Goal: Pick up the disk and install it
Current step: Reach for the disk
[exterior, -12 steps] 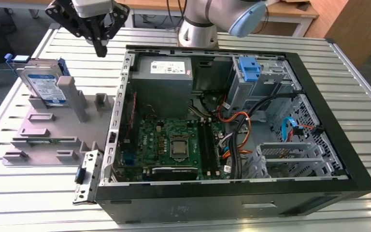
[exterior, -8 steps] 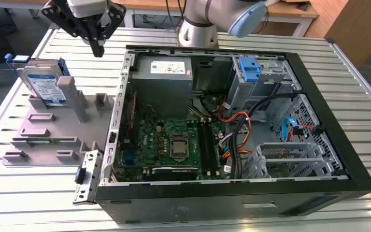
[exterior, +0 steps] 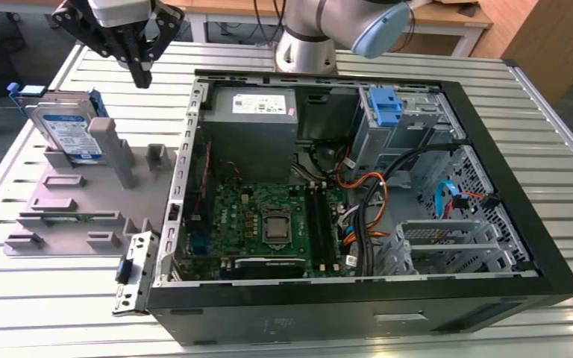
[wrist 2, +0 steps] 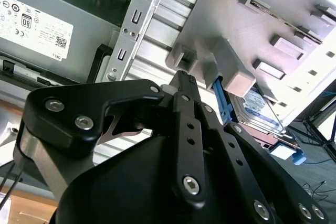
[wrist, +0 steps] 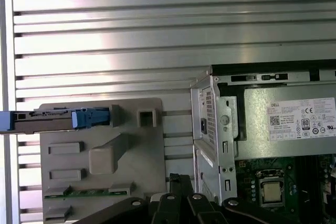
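The disk (exterior: 66, 130) stands on edge in a slot at the far end of a grey fixture plate (exterior: 68, 201), on the exterior view's left; it is silver-grey with a white-and-blue label and blue rails. In the first wrist view the disk (wrist: 42, 120) shows edge-on, and in the second wrist view the disk (wrist 2: 262, 106) sits behind a grey post. My gripper (exterior: 142, 74) hangs above the table between the disk and the computer case, to the disk's right and higher. Its black fingers (wrist 2: 184, 85) are shut together with nothing in them.
An open computer case (exterior: 525, 246) lies on the slatted metal table, with a grey power-supply box (exterior: 251, 112), motherboard (exterior: 266, 220), cables and a drive cage holding a blue bracket (exterior: 384, 108). The arm's base (exterior: 307, 45) stands behind the case. Grey posts (exterior: 117, 153) rise from the fixture plate.
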